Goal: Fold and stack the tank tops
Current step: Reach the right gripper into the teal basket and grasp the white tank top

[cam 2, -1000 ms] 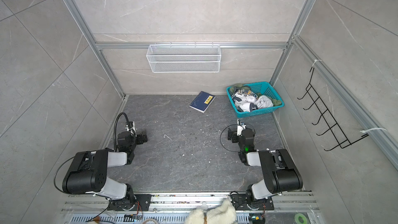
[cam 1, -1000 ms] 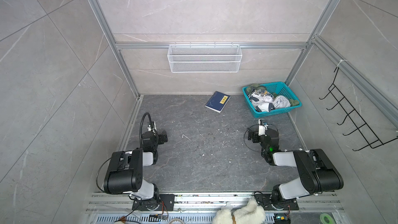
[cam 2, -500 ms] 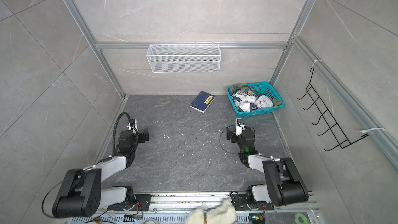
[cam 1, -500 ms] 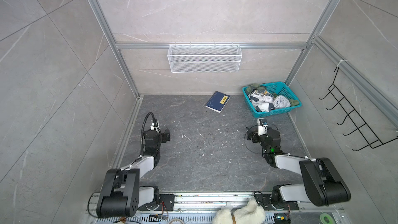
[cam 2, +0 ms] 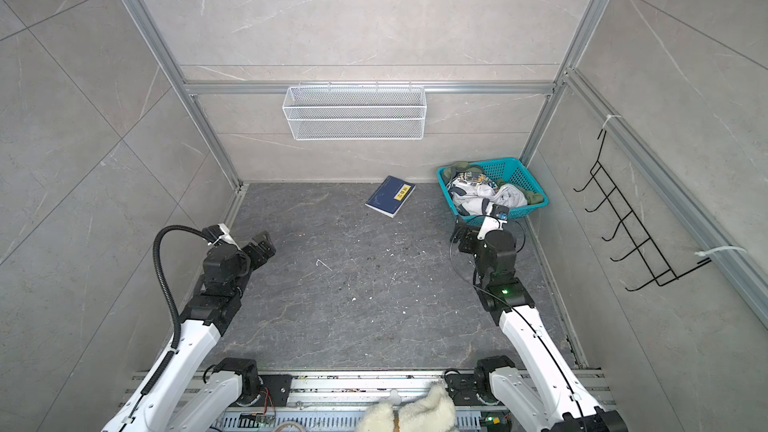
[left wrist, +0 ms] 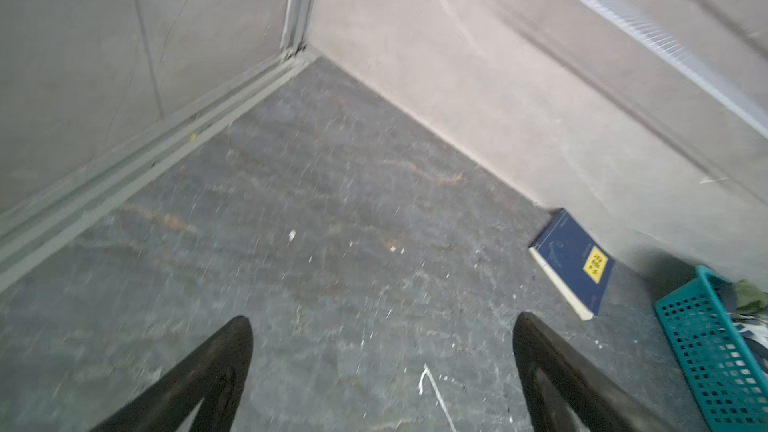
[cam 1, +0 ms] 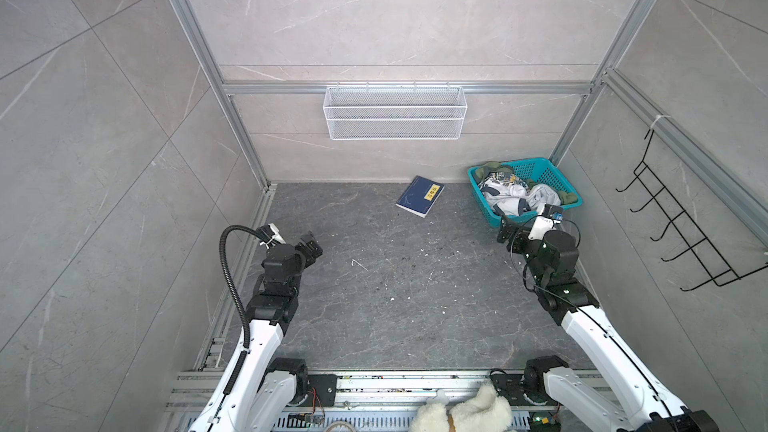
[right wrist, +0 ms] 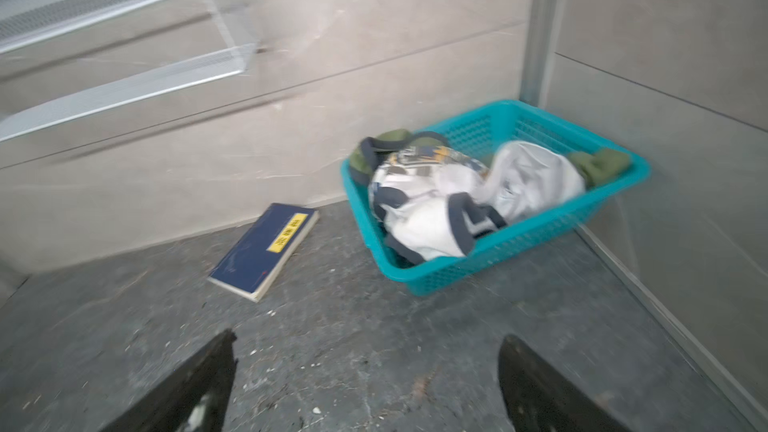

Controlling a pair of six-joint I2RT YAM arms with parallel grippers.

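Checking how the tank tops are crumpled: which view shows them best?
Right wrist: the tank tops fill the teal basket close up, though blurred. Both top views show them small; left wrist catches only an edge.

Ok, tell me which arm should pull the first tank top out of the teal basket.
Right. The right gripper hangs open just before the teal plastic mesh basket holding the crumpled white and olive green cloth tank tops; the left gripper, also open, is far across the floor.
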